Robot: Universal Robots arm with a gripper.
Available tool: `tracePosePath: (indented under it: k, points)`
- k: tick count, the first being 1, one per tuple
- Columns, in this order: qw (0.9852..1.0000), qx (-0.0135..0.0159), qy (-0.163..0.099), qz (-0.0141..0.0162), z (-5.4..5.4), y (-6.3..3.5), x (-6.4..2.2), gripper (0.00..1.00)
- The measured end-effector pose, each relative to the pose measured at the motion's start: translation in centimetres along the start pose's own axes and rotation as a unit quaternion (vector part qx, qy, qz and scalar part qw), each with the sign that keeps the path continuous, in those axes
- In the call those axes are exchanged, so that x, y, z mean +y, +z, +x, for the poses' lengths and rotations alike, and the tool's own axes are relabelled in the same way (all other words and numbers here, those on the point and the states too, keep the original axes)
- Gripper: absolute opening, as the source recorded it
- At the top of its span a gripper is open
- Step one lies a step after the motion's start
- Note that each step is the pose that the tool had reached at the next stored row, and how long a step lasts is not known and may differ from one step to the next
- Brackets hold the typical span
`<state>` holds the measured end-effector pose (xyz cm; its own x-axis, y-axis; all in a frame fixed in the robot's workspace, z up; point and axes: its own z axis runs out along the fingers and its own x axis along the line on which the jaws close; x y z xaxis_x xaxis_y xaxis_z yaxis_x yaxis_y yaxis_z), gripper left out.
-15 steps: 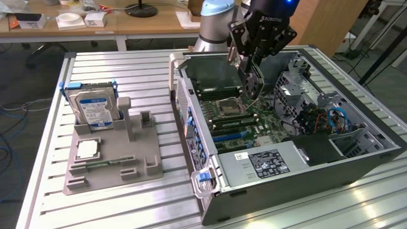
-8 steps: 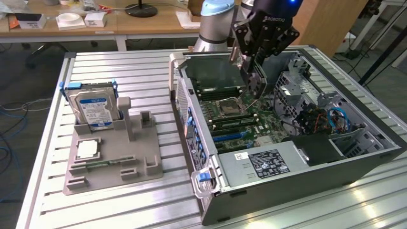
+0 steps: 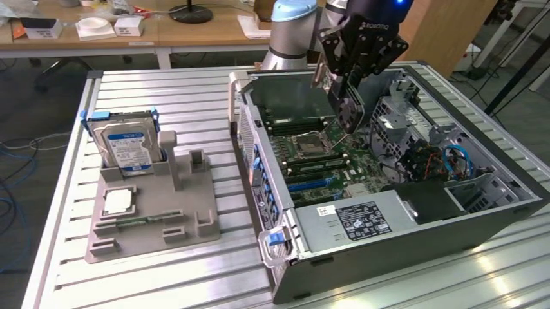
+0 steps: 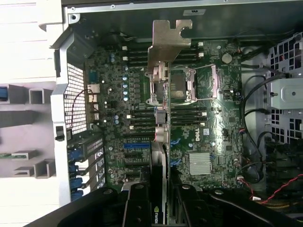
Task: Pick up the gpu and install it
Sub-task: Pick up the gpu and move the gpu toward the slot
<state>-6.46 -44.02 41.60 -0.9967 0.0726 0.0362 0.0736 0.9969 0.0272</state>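
- The tool [image 3: 346, 89] hangs over the open computer case [image 3: 481, 222], its jaws closed partway on the graphics card [image 3: 351, 114] and holding it up.
- The graphics card is gripped by its upper edge and stands on edge. The rest of it reaches down into the case towards the motherboard [image 3: 344, 164].
- In the exterior view the card's lower corner is just above the processor socket [image 3: 307, 145]. It looks clear of the board and is not seated in any slot.
- In the wrist view the card [image 4: 163, 142] is seen edge-on between the tool's fingers [image 4: 137, 203]. Its silvery bracket [image 4: 168, 40] is at the far end, over the socket and the memory slots.
- The blue expansion slots [image 4: 137, 145] lie just beside the card's edge.
- The case lies on its side on the ribbed metal worktop [image 3: 154, 90], with the power supply [image 3: 352, 219] at its near end.
- Well apart, towards the exterior view's left, a grey holder [image 3: 185, 212] carries an upright hard drive [image 3: 127, 145] and a flat processor chip [image 3: 118, 201].
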Motion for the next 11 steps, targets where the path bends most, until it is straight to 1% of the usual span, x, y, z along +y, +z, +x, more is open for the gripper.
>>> tracePosePath:
  k: [11]
  points:
    - [1.0,0.0,0.0,0.0,-0.88,-0.03,0.06,0.26]
